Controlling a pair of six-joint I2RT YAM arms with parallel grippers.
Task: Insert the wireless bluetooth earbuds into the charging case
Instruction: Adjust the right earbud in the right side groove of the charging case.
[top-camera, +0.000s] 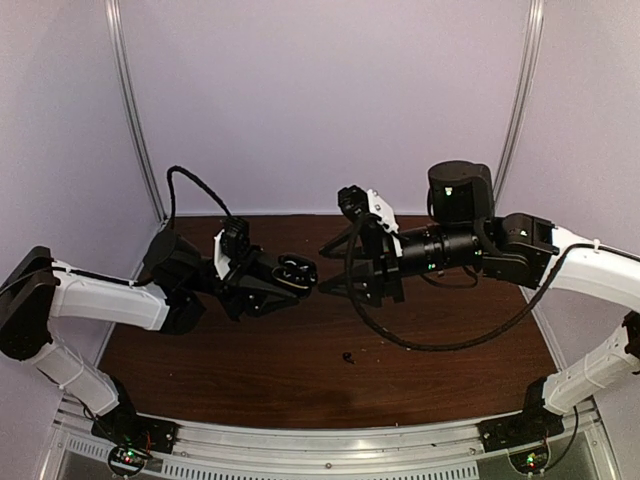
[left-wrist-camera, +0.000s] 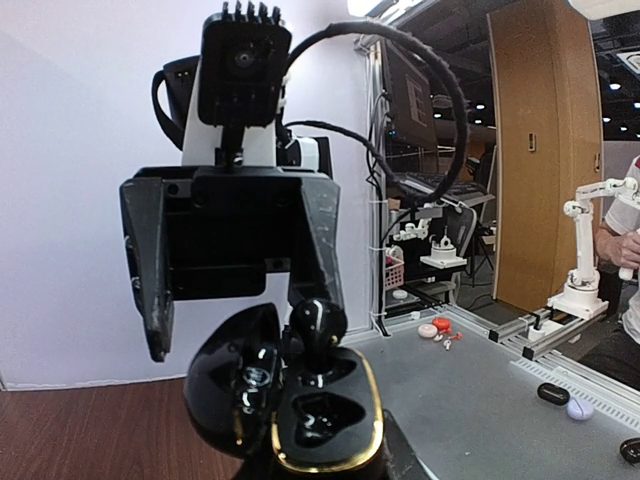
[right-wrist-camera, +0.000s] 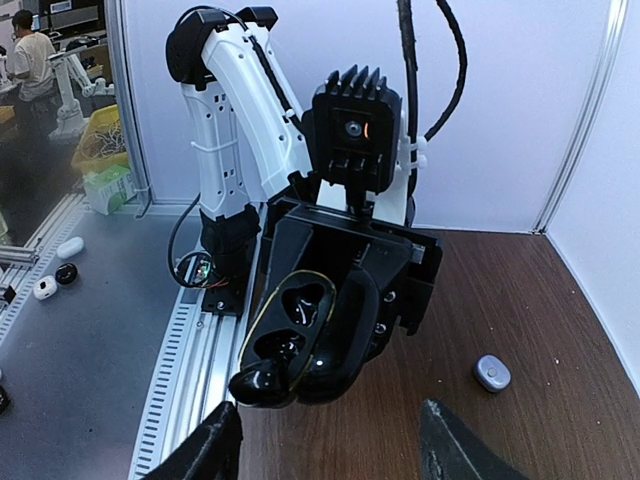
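— From above, who has the charging case (top-camera: 296, 267)?
— The left gripper (top-camera: 283, 280) is clamped on it, holding it off the table (top-camera: 200, 370). The right gripper (top-camera: 330, 283) faces the case, just beside it. A loose black earbud (top-camera: 348, 356) lies on the wood, nearer the arm bases than the case and well apart from it.

— And the left wrist camera?
— The case (left-wrist-camera: 320, 425) is open, its gold-edged tray toward the lens and the lid tilted to one side. A glossy black bud (left-wrist-camera: 318, 322) sits at the case's far end. I cannot tell whether it is seated in a pocket. Beyond the case, the right gripper (left-wrist-camera: 240, 330) has its fingers (left-wrist-camera: 150, 270) spread wide and holding nothing.

— The right wrist camera?
— Its own fingers (right-wrist-camera: 212, 450) stand well apart, just short of the case (right-wrist-camera: 300, 315). The left gripper (right-wrist-camera: 345, 320) grips the case from behind. The glossy black bud (right-wrist-camera: 262, 382) sits at the case's near end. A small lavender-silver case (right-wrist-camera: 491, 372) rests on the table, apart from the black one.
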